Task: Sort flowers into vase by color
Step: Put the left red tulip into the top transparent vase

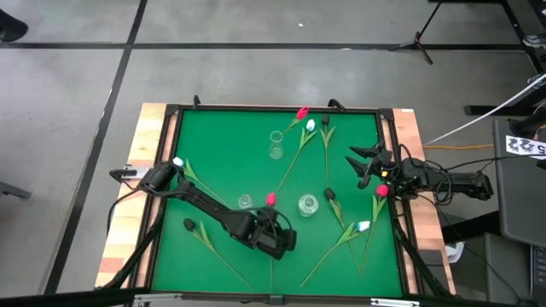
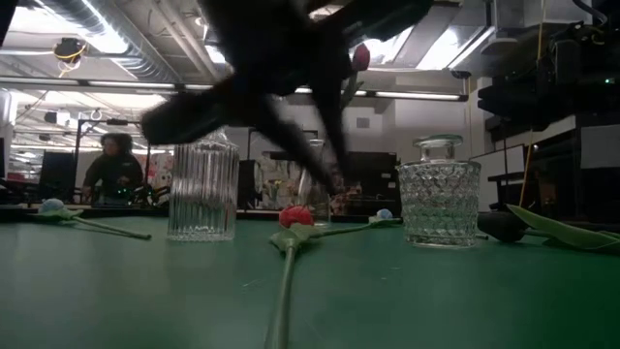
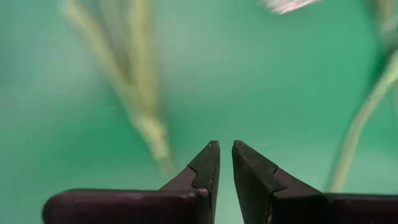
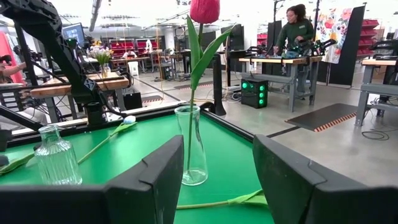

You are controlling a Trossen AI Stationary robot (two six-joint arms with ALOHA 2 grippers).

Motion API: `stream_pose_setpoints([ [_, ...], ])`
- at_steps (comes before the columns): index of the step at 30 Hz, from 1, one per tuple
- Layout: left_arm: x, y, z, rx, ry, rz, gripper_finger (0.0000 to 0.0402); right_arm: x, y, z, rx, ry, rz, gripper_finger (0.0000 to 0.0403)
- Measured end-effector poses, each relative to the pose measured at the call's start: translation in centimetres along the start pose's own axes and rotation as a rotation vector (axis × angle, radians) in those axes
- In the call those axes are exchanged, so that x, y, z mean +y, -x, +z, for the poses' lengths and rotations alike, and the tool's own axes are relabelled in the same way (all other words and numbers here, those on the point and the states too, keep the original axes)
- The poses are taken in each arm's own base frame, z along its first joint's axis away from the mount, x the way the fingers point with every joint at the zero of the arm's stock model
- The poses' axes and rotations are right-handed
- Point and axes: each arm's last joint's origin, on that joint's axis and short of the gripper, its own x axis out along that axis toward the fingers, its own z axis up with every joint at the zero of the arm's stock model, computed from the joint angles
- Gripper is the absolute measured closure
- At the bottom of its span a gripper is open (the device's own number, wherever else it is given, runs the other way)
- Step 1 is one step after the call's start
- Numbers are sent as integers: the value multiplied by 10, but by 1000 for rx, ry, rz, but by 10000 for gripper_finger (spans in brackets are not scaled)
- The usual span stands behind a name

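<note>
One red tulip (image 4: 204, 10) already stands in the tall vase (image 1: 275, 143) at the far middle; the others lie scattered. Over a loose red tulip (image 1: 270, 199) at near centre, the left gripper (image 3: 224, 163) hovers, fingers narrowly apart, probably for pickup. Open and empty, the right gripper (image 1: 361, 165) waits at right.

Grey concrete floor (image 1: 77, 77) with dark tape lines surrounds the green table (image 1: 222, 145). Beyond the table: workbenches (image 4: 292, 62), a person (image 4: 297, 28) standing there, ceiling strip lights (image 2: 97, 39) overhead.
</note>
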Motion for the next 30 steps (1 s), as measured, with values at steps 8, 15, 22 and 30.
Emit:
stream_pose_setpoints([
  [8, 2, 23, 8, 11, -28, 204, 359, 0, 0, 0, 3, 4, 0, 210],
  [15, -1, 12, 8, 37, 15, 210, 359, 0, 0, 0, 4, 6, 0, 210],
  [22, 1, 5, 4, 54, 27, 224, 359, 0, 0, -1, 6, 29, 1, 210],
  [30, -3, -15, 2, 109, -73, 181, 355, 0, 0, -1, 6, 32, 0, 210],
])
